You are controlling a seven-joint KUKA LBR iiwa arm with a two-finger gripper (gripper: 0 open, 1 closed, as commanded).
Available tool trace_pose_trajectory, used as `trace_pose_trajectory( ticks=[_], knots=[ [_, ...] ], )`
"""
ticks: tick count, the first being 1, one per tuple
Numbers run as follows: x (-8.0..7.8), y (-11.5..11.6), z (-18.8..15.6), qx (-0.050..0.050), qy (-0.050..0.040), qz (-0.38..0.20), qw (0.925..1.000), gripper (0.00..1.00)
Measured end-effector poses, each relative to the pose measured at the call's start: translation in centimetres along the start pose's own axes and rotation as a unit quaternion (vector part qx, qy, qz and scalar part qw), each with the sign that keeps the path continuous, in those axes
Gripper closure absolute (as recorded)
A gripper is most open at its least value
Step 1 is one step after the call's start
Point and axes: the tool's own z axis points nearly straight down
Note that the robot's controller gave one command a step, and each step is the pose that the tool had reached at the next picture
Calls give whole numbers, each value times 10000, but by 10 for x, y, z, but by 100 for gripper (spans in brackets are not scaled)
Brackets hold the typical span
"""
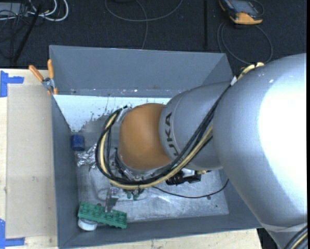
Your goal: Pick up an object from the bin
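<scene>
**Gripper low over the green brick in the bin's near-left corner**

From my station I see the arm [264, 139] coming in from the right and bending down into the grey bin [139, 69]. Its orange cover [139, 136] and the black and yellow cables [104, 139] looped about it hide much of the floor. Below the cover, the gripper [112, 199] points down at the near-left part of the bin. Just beneath it lies a flat green studded brick [102, 215], slightly aslant along the front wall. The gripper's tip seems to meet the brick's upper edge, though I cannot be sure they touch. I cannot tell whether the gripper is apart or together, because the wrist covers it. A small white round thing [85, 224] peeks out from under the brick's left end. Further back by the left wall sit a blue cap-like piece [78, 140] and, just beside it, a wad of crumpled foil [86, 155]
</scene>
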Motion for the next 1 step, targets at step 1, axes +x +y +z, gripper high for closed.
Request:
trace_pose_trajectory(
  ticks=[1],
  knots=[
    [-4,5,-156,92,81,-214,9997,100]
  ],
)
